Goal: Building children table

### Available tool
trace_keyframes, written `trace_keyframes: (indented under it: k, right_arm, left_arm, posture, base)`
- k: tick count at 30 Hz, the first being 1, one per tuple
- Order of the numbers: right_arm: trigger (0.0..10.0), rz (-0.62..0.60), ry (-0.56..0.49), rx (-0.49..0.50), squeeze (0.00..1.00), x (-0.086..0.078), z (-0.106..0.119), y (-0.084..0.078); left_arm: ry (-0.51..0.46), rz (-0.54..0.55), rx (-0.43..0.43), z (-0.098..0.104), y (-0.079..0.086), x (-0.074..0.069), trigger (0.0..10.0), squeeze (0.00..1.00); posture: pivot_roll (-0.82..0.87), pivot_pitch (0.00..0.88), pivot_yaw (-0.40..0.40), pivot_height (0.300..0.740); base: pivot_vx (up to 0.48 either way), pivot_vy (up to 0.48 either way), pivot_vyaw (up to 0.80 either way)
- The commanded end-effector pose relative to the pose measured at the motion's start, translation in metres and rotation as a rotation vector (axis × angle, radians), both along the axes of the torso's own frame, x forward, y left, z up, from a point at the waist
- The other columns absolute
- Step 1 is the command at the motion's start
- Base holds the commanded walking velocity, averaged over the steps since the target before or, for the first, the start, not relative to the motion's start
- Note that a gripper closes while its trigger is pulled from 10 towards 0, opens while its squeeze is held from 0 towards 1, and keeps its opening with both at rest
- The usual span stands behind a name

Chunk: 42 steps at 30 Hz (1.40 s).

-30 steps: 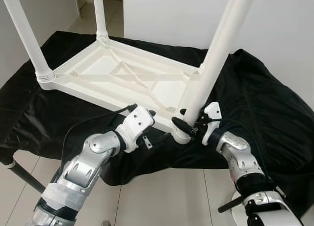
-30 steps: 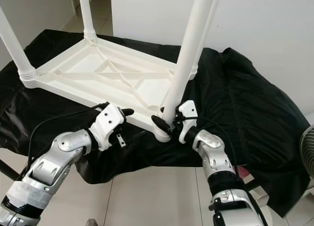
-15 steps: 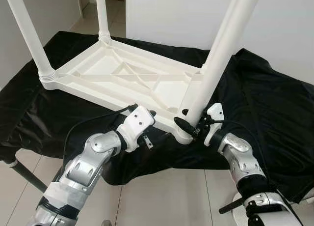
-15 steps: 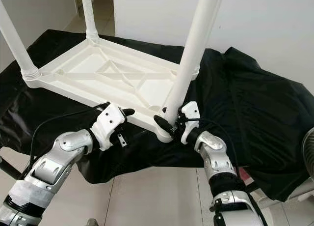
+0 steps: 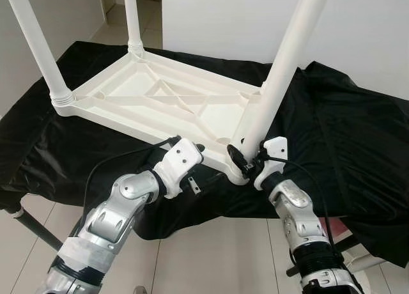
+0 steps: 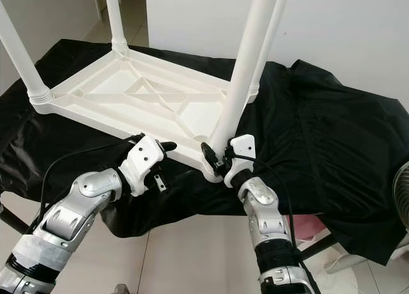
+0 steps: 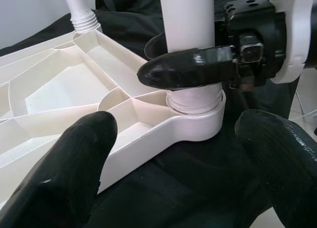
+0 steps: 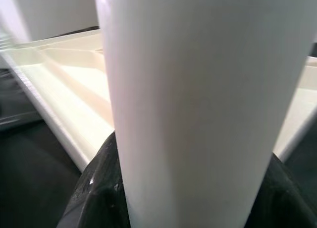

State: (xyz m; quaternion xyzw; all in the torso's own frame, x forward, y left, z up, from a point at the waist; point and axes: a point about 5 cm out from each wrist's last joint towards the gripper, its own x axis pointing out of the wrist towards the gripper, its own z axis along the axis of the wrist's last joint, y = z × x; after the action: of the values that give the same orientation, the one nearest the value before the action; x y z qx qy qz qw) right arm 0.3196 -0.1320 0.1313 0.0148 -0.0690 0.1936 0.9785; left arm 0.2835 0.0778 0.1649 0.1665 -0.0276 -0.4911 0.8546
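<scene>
Left wrist view shows the right gripper (image 7: pixel 185 72) clenched around the near leg (image 5: pixel 275 83) just above its socket in the upturned tabletop (image 5: pixel 153 99), left gripper (image 5: pixel 192 150) spread beside it; uneven twisting could cross-thread the leg.

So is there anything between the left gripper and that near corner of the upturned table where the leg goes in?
Nothing visible. The left gripper hangs open just short of the corner socket, with only black cloth underneath. The right gripper is already clamped on the leg just above the socket, on the far side.
</scene>
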Motion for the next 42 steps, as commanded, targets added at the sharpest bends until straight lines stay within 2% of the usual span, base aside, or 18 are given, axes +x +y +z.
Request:
trace_keyframes:
  k: [1, 2, 4, 5, 8, 9, 10, 13, 16, 25, 26, 36, 42]
  right_arm:
    - [10.0, -0.109, -0.03, -0.004, 0.0, -0.001, 0.008, -0.005]
    - [10.0, -0.109, -0.03, -0.004, 0.0, -0.001, 0.008, -0.005]
    - [10.0, -0.252, -0.001, 0.003, 0.0, -0.005, 0.002, -0.002]
    - [10.0, -0.252, -0.001, 0.003, 0.0, -0.005, 0.002, -0.002]
    - [10.0, -0.418, 0.058, 0.06, 0.0, -0.011, -0.007, 0.009]
    - [10.0, -0.426, 0.074, 0.071, 0.0, -0.012, -0.008, 0.016]
    - [10.0, -0.426, 0.074, 0.071, 0.0, -0.012, -0.008, 0.016]
    - [10.0, -0.374, 0.063, 0.07, 0.0, -0.012, -0.004, 0.027]
    - [10.0, -0.357, 0.042, 0.097, 0.0, -0.013, 0.001, 0.026]
    - [10.0, -0.346, 0.026, 0.093, 0.0, -0.016, 0.003, 0.029]
    - [10.0, -0.34, 0.025, 0.105, 1.0, -0.016, 0.004, 0.026]
    - [10.0, -0.263, -0.014, 0.135, 1.0, -0.021, 0.004, 0.022]
    - [10.0, -0.188, -0.017, 0.129, 1.0, -0.027, -0.002, 0.004]
  left_arm:
    - [0.009, -0.05, 0.015, -0.002, -0.004, -0.003, 10.0, 0.0]
    - [0.009, -0.05, 0.015, -0.002, -0.004, -0.003, 10.0, 0.0]
    - [0.011, -0.052, 0.012, -0.003, -0.005, -0.003, 10.0, 0.0]
    - [0.011, -0.052, 0.012, -0.003, -0.005, -0.003, 10.0, 0.0]
    - [0.013, -0.051, 0.009, -0.003, -0.005, -0.003, 10.0, 0.0]
    - [0.013, -0.05, 0.009, -0.003, -0.004, -0.003, 10.0, 0.0]
    - [0.013, -0.05, 0.009, -0.003, -0.004, -0.003, 10.0, 0.0]
    - [0.013, -0.049, 0.009, -0.002, -0.004, -0.002, 10.0, 0.0]
    - [0.011, -0.049, 0.013, -0.002, -0.003, -0.002, 10.0, 0.0]
    - [0.006, -0.042, 0.017, -0.001, -0.001, -0.002, 10.0, 0.0]
    - [0.008, -0.039, 0.018, -0.001, 0.0, -0.002, 10.0, 0.0]
    - [0.006, -0.027, 0.025, -0.003, 0.003, -0.003, 10.0, 0.0]
    - [0.003, -0.022, 0.027, -0.003, 0.004, -0.003, 10.0, 0.0]
  posture:
    - [-0.03, 0.038, -0.056, 0.74]
    - [-0.03, 0.038, -0.056, 0.74]
    - [-0.02, 0.04, -0.057, 0.74]
    - [-0.02, 0.04, -0.057, 0.74]
    - [-0.02, 0.042, -0.057, 0.74]
    - [-0.02, 0.042, -0.057, 0.74]
    - [-0.02, 0.042, -0.057, 0.74]
    - [-0.02, 0.042, -0.057, 0.74]
    - [-0.01, 0.037, -0.054, 0.74]
    - [0.0, 0.035, -0.062, 0.74]
    - [0.0, 0.032, -0.064, 0.74]
    - [0.01, 0.023, -0.073, 0.74]
    - [0.01, 0.007, -0.074, 0.74]
  base:
    - [0.0, 0.0, 0.0]
    - [0.0, 0.0, 0.0]
    - [0.0, 0.0, 0.0]
    - [0.0, 0.0, 0.0]
    - [0.0, 0.0, 0.0]
    - [0.0, 0.0, 0.0]
    - [0.0, 0.0, 0.0]
    - [0.0, 0.0, 0.0]
    - [0.0, 0.0, 0.0]
    - [0.0, 0.0, 0.0]
    - [0.0, 0.0, 0.0]
    - [0.0, 0.0, 0.0]
    - [0.0, 0.0, 0.0]
